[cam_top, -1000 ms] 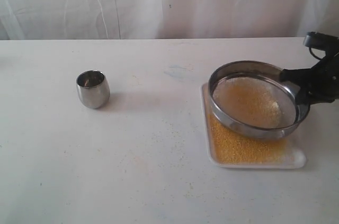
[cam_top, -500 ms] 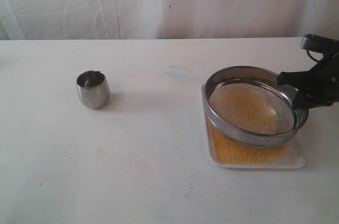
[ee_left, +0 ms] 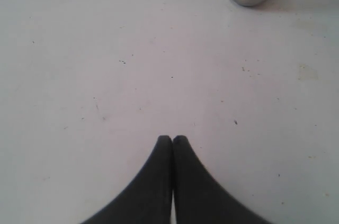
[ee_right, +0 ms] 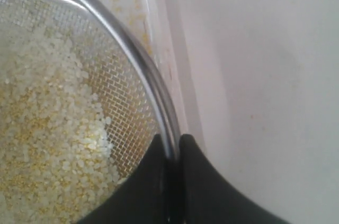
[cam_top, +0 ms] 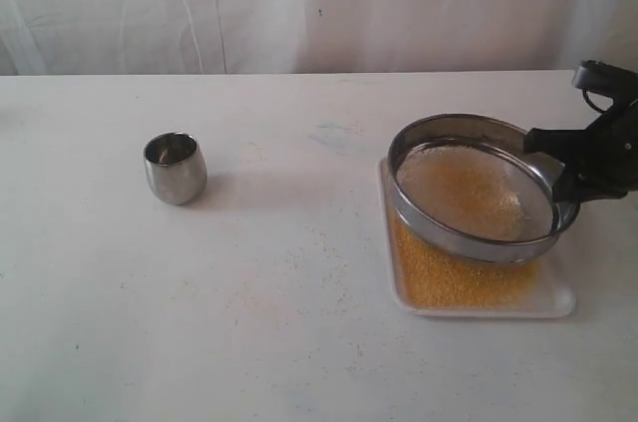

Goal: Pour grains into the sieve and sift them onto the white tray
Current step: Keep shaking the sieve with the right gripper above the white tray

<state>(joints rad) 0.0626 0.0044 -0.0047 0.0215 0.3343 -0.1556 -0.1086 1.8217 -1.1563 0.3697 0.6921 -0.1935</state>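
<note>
While my right fingers [ee_right: 175, 160] pinch the rim of the sieve [cam_top: 449, 238], one finger inside the ring and one outside, I hold the sieve over the white tray [cam_top: 560, 298]. The gap between these fingers is very small, just the thin steel rim. The sieve is tipped, with the side I hold lower and the far side higher. I cannot tell if the low side touches the tray. It hangs over the back part of the tray, on the right side of the table [cam_top: 299, 332]. Inside the sieve, grains [cam_top: 464, 191] lie on the mesh. Up close they look mostly pale and whitish, with a few small yellow bits mixed in. Part of the mesh near my fingers is bare, so I can see the little wire squares. More grains, yellow-gold ones, cover much of the tray below, and the front part of that yellow layer shows past the sieve. The front right corner of the tray is bare and white. Some tiny specks lie on the table around the tray. My left fingers [ee_left: 170, 147] are pressed together, tip to tip, and they hold nothing. They hang over a bare bit of the table. A small shiny steel cup [cam_top: 175, 169] stands upright on the left side of the table, well apart from the tray and apart from my left fingers. A white curtain [cam_top: 299, 3] hangs behind the table.
</note>
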